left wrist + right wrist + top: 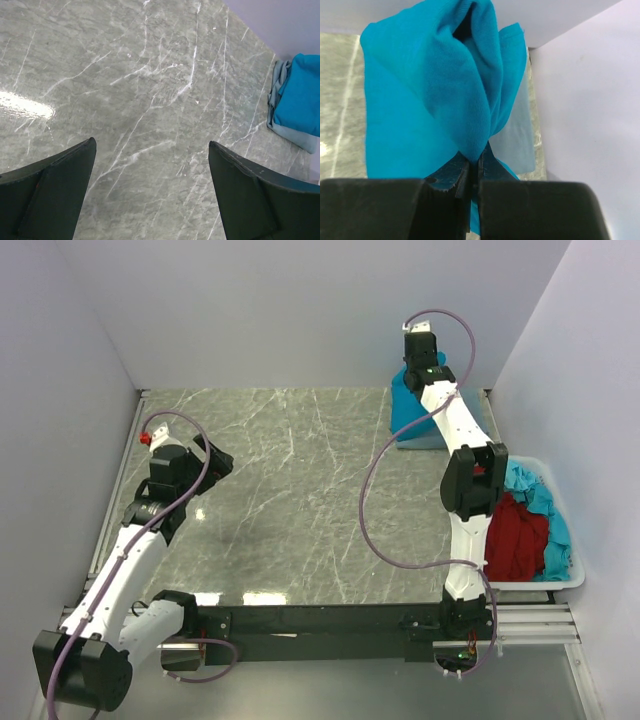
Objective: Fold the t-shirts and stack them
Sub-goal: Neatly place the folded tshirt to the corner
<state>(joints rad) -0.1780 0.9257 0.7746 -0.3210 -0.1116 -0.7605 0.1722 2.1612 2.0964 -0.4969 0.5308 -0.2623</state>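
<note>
A bright teal-blue t-shirt lies bunched on a folded grey-blue t-shirt at the far right corner of the marble table. My right gripper hangs over this pile. In the right wrist view it is shut on a raised fold of the teal-blue shirt, with the grey-blue shirt flat underneath. My left gripper hovers over the table's left side, open and holding nothing. From there the pile shows far right: teal-blue on grey-blue.
A white plastic bin stands off the table's right edge, behind the right arm. It holds a dark red t-shirt and a light turquoise one. White walls close in the back and both sides.
</note>
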